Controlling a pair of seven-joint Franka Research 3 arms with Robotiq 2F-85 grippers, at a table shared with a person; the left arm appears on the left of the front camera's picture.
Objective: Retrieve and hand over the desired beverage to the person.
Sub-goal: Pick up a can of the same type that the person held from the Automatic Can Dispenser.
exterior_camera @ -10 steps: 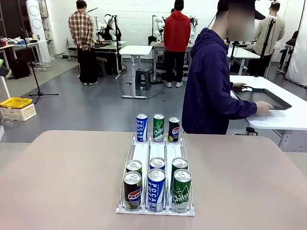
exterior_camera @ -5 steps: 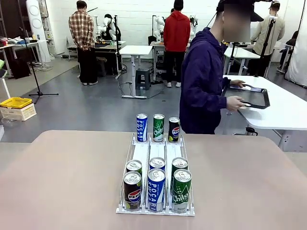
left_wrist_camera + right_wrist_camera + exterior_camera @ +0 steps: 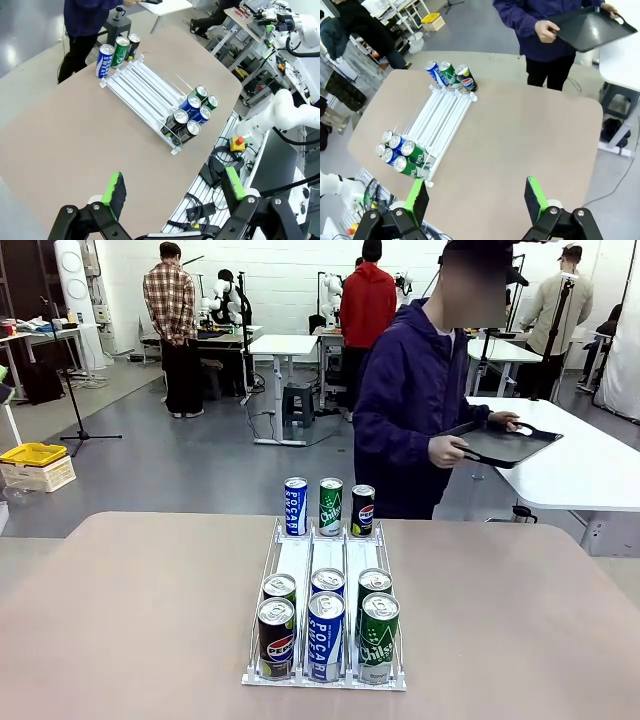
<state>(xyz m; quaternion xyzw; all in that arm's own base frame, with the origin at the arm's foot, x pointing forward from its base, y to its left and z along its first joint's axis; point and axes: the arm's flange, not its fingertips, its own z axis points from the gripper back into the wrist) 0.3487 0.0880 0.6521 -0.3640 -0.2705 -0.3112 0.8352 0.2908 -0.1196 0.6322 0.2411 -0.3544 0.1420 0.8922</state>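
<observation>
A white three-lane can rack (image 3: 325, 560) lies in the middle of the tan table (image 3: 130, 620). Three cans stand at its far end: blue Pocari (image 3: 295, 506), green Chilsung (image 3: 331, 506), dark Pepsi (image 3: 363, 510). Several more crowd the near end, with Pepsi (image 3: 276, 638), Pocari (image 3: 325, 636) and Chilsung (image 3: 379, 637) in front. The person (image 3: 410, 410) in the navy jacket stands at the far edge holding a black tray (image 3: 505, 445) in both hands. My left gripper (image 3: 174, 189) hangs open high above the table, as does my right gripper (image 3: 476, 196); both are empty and far from the rack (image 3: 145, 90) (image 3: 445, 112).
A white side table (image 3: 590, 470) stands behind the person at the right. Other people and work tables fill the room farther back. A yellow box (image 3: 33, 454) sits on the floor at the left. My other arm (image 3: 285, 110) shows beyond the table's near edge.
The person has turned from the white side table toward my table, lifting the black tray off it and carrying it leftward. Cans and both grippers have not moved.
</observation>
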